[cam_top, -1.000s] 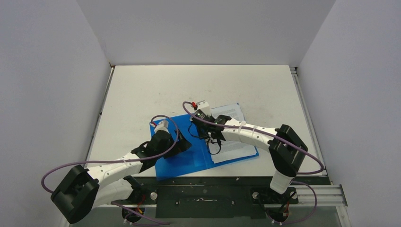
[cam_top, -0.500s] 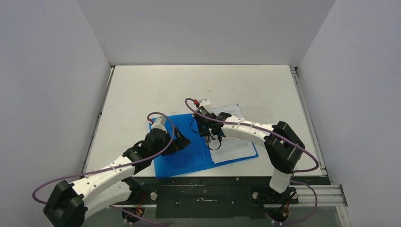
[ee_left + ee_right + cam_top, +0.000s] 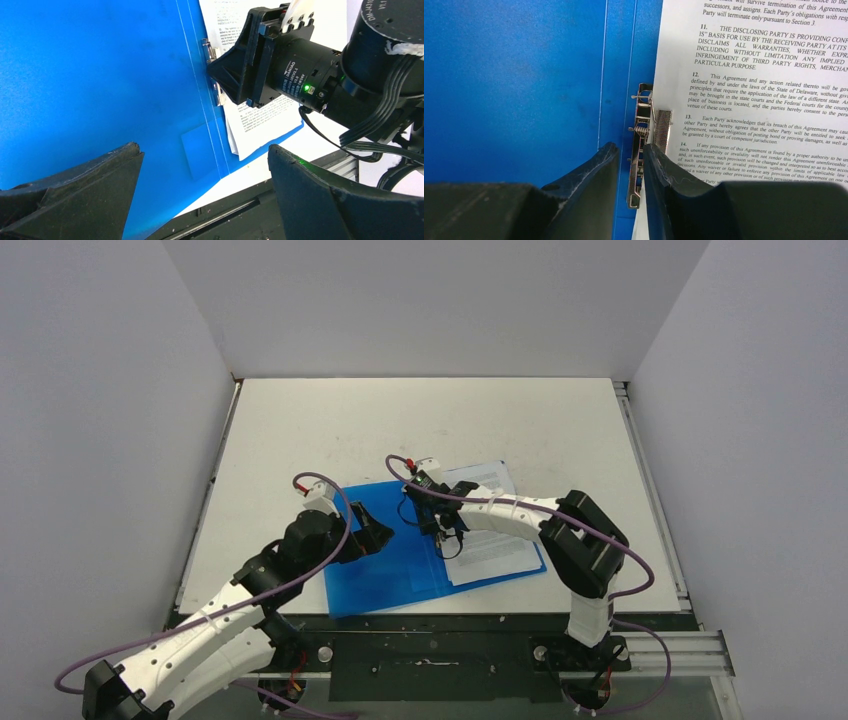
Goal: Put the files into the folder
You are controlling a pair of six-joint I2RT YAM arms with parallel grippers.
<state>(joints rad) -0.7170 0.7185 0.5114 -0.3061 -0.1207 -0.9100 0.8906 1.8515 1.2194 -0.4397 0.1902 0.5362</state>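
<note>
Files (image 3: 749,75) lie on the right half of the open folder (image 3: 514,75), beside its spine clip (image 3: 643,115). Right gripper (image 3: 630,148) straddles the clip's lower end, jaws narrowly apart; whether it pinches, I cannot tell. Left gripper (image 3: 204,149) hangs wide open over the left cover.

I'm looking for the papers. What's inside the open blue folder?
Printed paper lies on the blue folder's right half, edge at the metal clip by its spine. What lies beneath the top sheet is covered.
</note>
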